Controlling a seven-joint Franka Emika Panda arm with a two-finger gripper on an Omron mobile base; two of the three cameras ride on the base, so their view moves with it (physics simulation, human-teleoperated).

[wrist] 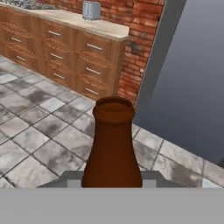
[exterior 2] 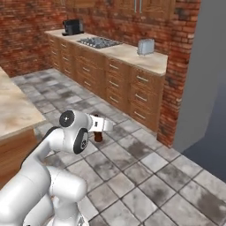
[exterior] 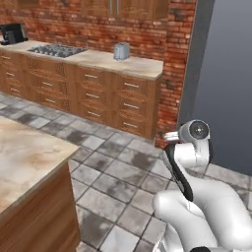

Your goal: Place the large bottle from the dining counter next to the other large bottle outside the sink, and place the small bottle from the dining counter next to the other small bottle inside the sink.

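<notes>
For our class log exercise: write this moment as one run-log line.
gripper: shut on bottle | bottle: brown, upright, carried above floor | dining counter: left of arm | sink: unseen

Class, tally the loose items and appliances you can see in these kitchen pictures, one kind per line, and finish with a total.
Brown bottle, held in the shut gripper: 1
Toaster: 1
Coffee machine: 1
Stovetop: 1
Total: 4

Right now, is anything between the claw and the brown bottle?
No. The claw is already shut on the brown bottle, carrying it above the tiled floor. Nothing sits between them.
</notes>
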